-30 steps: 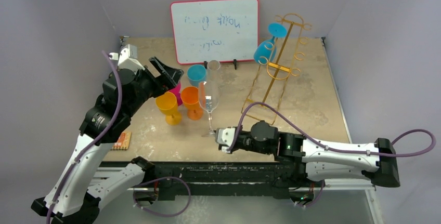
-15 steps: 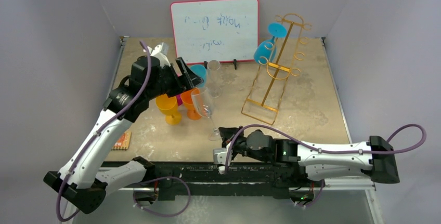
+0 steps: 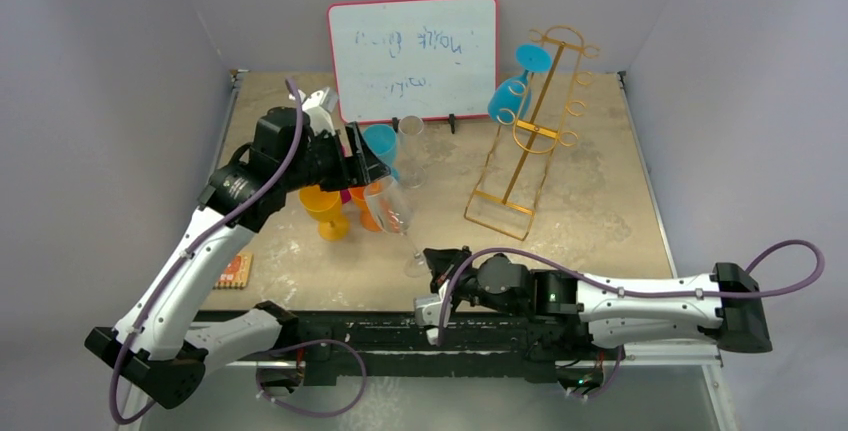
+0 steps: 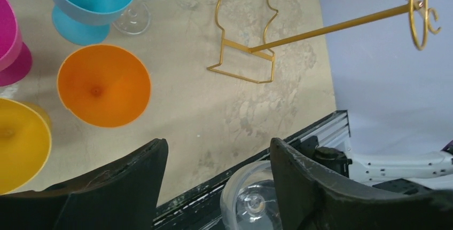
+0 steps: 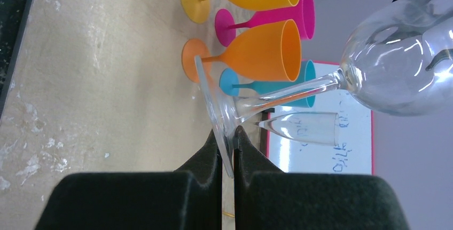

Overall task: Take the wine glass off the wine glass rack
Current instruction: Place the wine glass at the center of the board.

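The gold wire wine glass rack (image 3: 535, 131) leans at the back right, with a blue wine glass (image 3: 510, 96) hanging upside down in its upper left hooks. Its base (image 4: 245, 62) shows in the left wrist view. My right gripper (image 3: 432, 261) is shut on the foot (image 5: 213, 107) of a clear wine glass (image 3: 388, 206), which tilts back and left over the table's near edge. My left gripper (image 4: 218, 147) is open around that glass's bowl (image 4: 248, 203); the rim lies against the right-hand finger, with a wide gap to the other finger.
An orange glass (image 4: 104, 86), a yellow glass (image 3: 322, 206), a magenta glass (image 4: 10, 48) and a teal glass (image 3: 380, 139) stand clustered left of centre, beside a clear flute (image 3: 411, 141). A red-framed whiteboard (image 3: 412, 56) stands at the back. A small orange block (image 3: 235, 271) lies near the left front edge.
My left arm has swung right, bringing its jaws around the clear glass's bowl while they narrowed. My right gripper sank a little and turned, tipping the held glass over.
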`<control>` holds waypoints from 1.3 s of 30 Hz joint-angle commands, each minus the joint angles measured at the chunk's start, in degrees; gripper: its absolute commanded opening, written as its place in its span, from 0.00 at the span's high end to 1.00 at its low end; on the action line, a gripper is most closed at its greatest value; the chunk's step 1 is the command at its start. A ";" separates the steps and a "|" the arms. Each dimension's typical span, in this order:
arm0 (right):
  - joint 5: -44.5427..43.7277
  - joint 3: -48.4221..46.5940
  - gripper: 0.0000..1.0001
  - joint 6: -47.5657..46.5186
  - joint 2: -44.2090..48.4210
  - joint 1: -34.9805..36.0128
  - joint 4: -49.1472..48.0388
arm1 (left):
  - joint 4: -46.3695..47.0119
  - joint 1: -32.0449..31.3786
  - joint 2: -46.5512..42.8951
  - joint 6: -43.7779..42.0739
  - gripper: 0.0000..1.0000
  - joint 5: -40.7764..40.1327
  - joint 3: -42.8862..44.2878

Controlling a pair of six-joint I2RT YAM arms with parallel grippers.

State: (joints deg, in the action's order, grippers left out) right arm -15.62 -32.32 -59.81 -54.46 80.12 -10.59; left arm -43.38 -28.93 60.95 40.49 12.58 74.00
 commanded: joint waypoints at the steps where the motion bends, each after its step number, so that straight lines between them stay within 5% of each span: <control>1: -3.24 -0.66 1.00 -0.37 2.87 -0.14 -3.56 | -7.20 -0.17 -0.08 -6.74 0.27 1.76 4.53; 13: -2.75 -1.15 1.00 -0.63 2.94 -0.05 -3.44 | -10.59 -0.08 0.49 -8.75 0.23 6.12 6.60; 22: -4.40 -0.90 1.00 -6.70 4.93 -0.05 -4.28 | -6.24 -0.15 1.85 -12.29 0.56 19.68 2.80; 27: -6.66 1.58 1.00 -11.64 7.09 -0.05 -9.78 | -5.82 -0.13 1.61 -16.48 0.66 28.43 1.07; 32: -6.42 0.72 1.00 -14.22 6.68 -0.05 -9.21 | -8.90 -0.16 2.64 -20.24 0.96 30.06 0.64; 35: -7.48 -0.14 1.00 -13.18 6.08 -0.05 -7.40 | -12.35 -0.16 2.53 -22.39 1.00 26.99 2.19; 39: -8.00 0.67 0.75 -11.82 7.50 -0.05 -8.95 | -12.98 -0.12 0.63 -22.44 1.00 22.79 4.26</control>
State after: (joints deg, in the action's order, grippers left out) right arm -18.98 -28.75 -72.12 -49.47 80.58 -7.60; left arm -52.34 -28.21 63.53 19.38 34.52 75.29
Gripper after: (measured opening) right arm 0.157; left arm 0.094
